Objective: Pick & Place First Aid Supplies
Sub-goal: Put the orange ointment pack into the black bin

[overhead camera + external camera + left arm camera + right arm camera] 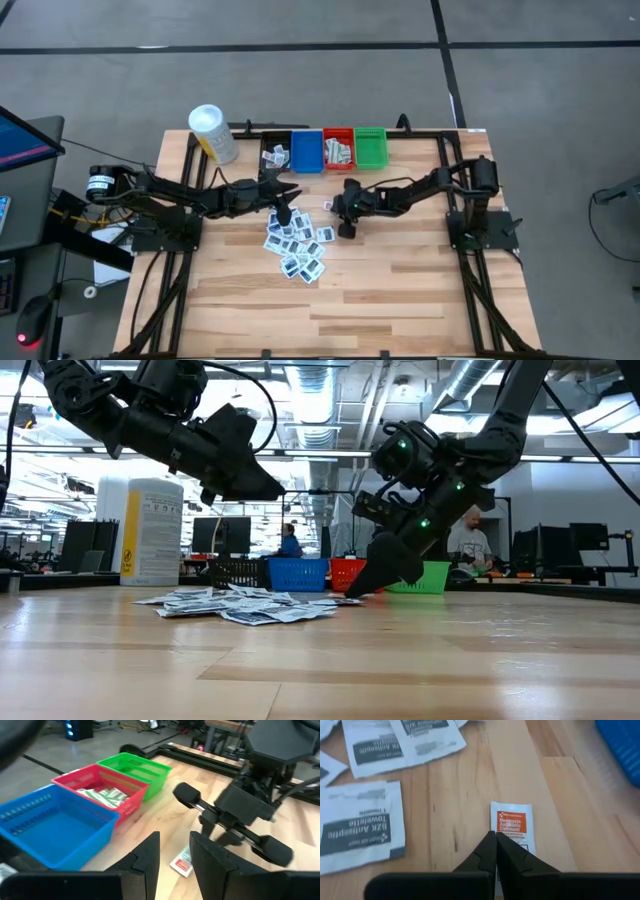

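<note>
Right hand pinches down on a small ointment packet on the desk.

The right hand point(496, 851) is low on the desk point(400, 290), with its two fingers pressed tight together, tips on the edge of a small white packet with an orange label, the ointment packet point(512, 827). I cannot tell if it really holds the packet. The packet lies flat, a little apart from the pile of white towelette packets point(296, 246). The left hand point(174, 855) hangs in the air above the pile, its fingers a little way apart and holding nothing. Behind the pile stand four small bins in a row: a black bin point(275, 154) with white packets in it, a blue bin point(306, 151), a red bin point(339, 150) with pale strips in it, and a green bin point(370, 147). A white container with a white cap point(212, 133) stands near the black bin.
</note>
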`<state>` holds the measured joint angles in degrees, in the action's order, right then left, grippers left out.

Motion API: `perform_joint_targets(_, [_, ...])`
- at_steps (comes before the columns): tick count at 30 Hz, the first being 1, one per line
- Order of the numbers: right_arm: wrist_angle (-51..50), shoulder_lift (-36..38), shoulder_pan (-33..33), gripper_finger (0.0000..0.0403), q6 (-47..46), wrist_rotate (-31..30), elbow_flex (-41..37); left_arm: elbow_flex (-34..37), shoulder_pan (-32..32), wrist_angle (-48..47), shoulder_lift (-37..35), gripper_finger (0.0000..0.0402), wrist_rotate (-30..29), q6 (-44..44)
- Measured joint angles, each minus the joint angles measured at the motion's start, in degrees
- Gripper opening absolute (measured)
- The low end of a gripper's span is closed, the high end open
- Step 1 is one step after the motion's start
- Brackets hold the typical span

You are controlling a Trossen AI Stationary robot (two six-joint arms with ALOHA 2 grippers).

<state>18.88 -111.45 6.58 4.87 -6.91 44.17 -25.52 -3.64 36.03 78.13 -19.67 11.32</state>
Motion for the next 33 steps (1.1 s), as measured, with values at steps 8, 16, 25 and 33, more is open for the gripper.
perform_joint_targets(8, [-6.91, 8.14, -3.31, 0.0, 2.02, -3.06, -0.64, 0.0, 0.0, 0.03, 0.0, 0.0106, 0.47, -0.08])
perform_joint_targets(16, [-9.49, 14.52, -7.18, 0.0, 3.01, -7.34, -0.46, 0.0, 0.0, 0.62, 0.0, 0.0106, 5.0, -1.45])
perform_joint_targets(25, [-8.7, 20.72, -10.67, 0.0, 3.18, -7.04, -0.29, 0.0, 1.07, 1.27, 0.0, 0.0106, 10.62, -25.16])
perform_joint_targets(33, [-5.64, 25.19, -13.12, 0.0, 3.14, -4.03, -0.18, 0.0, 3.45, 2.28, 0.0, 0.0116, 11.11, -43.89])
